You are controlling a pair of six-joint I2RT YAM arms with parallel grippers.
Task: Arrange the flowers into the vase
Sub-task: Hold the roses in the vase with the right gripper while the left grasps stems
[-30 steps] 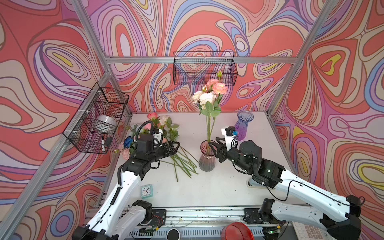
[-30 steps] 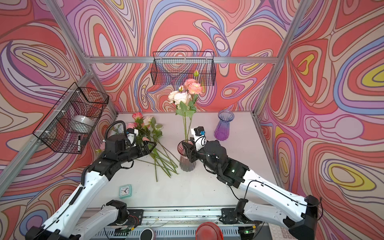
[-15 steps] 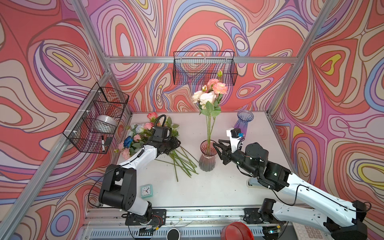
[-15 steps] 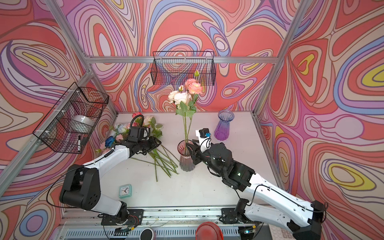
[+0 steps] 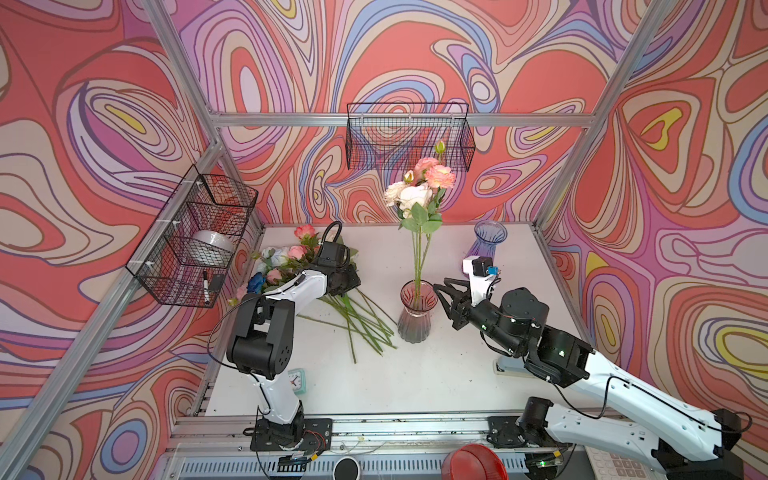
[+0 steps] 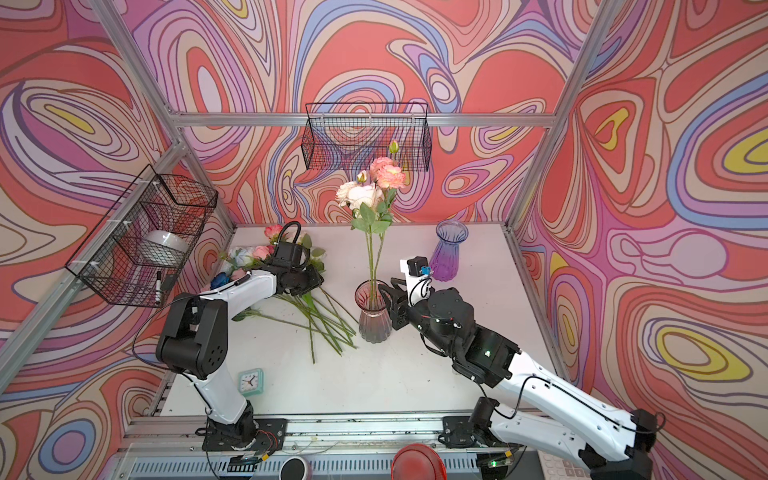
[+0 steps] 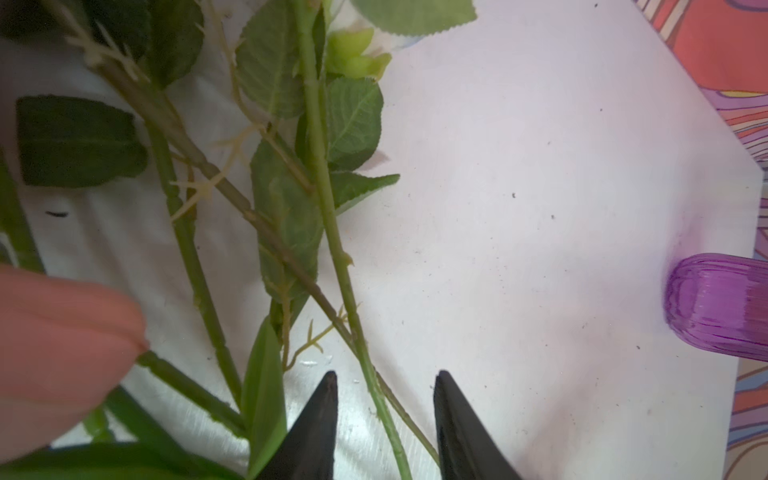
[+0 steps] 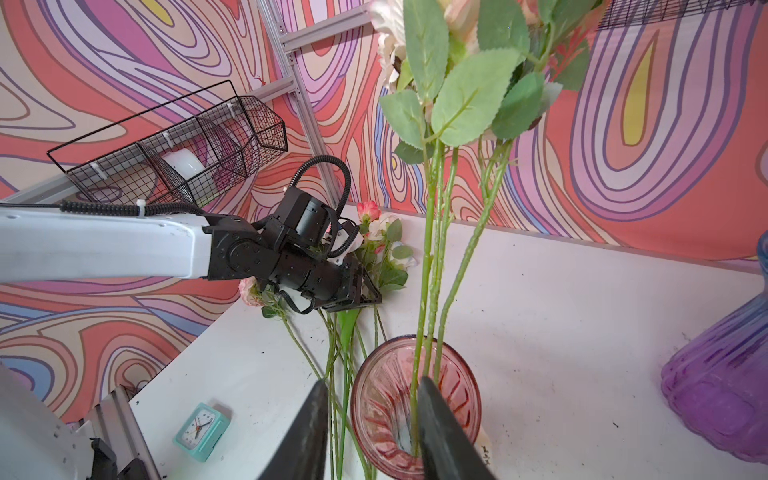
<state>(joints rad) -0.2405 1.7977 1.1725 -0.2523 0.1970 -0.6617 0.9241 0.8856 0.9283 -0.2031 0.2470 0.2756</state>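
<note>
Several flowers (image 5: 286, 259) lie heaped on the left side of the table (image 5: 436, 386), their stems fanned toward the pink vase (image 5: 415, 320), where a few blooms (image 5: 419, 187) stand upright. The left claw (image 7: 385, 376) hangs low over the heap with its jaws apart; a green stem (image 7: 345, 282) and a thinner twig (image 7: 257, 220) run between them. To do this well, it should close on that one stem, below the leaves, and lift straight so the neighbours don't drag. The right claw (image 8: 371, 380), jaws apart at the vase's rim, can steady it without bending the standing stems.
</note>
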